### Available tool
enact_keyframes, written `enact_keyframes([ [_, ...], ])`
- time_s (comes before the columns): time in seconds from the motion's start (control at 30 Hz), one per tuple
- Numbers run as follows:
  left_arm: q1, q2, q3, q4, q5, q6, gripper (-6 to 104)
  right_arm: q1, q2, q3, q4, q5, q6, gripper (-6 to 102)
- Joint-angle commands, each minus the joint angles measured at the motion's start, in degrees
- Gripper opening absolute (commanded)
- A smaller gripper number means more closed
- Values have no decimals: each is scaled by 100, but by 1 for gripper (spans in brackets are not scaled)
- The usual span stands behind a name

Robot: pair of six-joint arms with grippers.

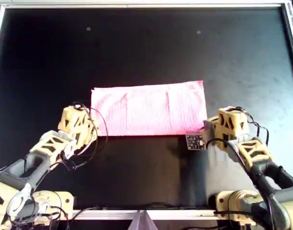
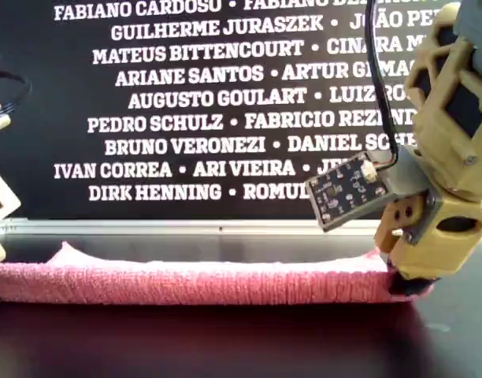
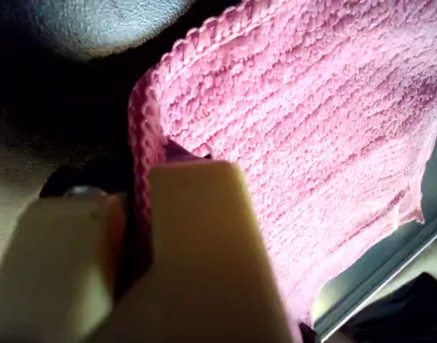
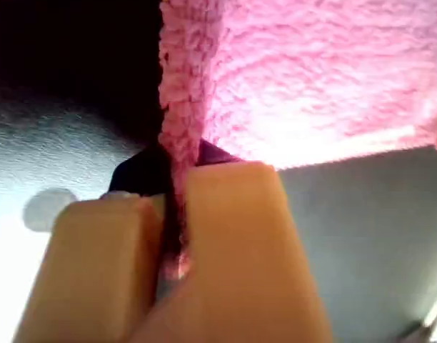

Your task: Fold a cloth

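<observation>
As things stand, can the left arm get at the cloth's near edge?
Yes, it looks so: the left end effector is already shut on the cloth at its near corner on the overhead view's left, with nothing in between. The right end effector grips the opposite near corner.

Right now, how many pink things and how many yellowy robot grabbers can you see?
Pink cloth: 1
Tan grippers: 2, the left gripper and the right gripper, each pinching an edge of the cloth
Total: 3
</observation>
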Motion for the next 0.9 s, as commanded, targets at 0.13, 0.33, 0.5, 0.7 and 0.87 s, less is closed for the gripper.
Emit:
enact_keyframes([
  [0.13, -53, 448, 237, -18, -62, 18, 33, -35, 1318, 334, -114, 0, -53, 46],
  [0.33, -9, 2013, 1266, -18, -141, 26, 51, -123, 3041, 1362, -97, 62, -62, 56],
  [0.5, 0, 4104, 2101, -18, -167, 26, 51, -141, 4438, 1960, 211, 114, -62, 56],
  [0.7, 18, 6908, 3111, -18, -176, 26, 51, -149, 6091, 2101, 1151, 123, -79, 57],
  [0.87, 729, 7497, 3507, -18, -176, 26, 51, -149, 7172, 2101, 1345, 123, -79, 56],
])
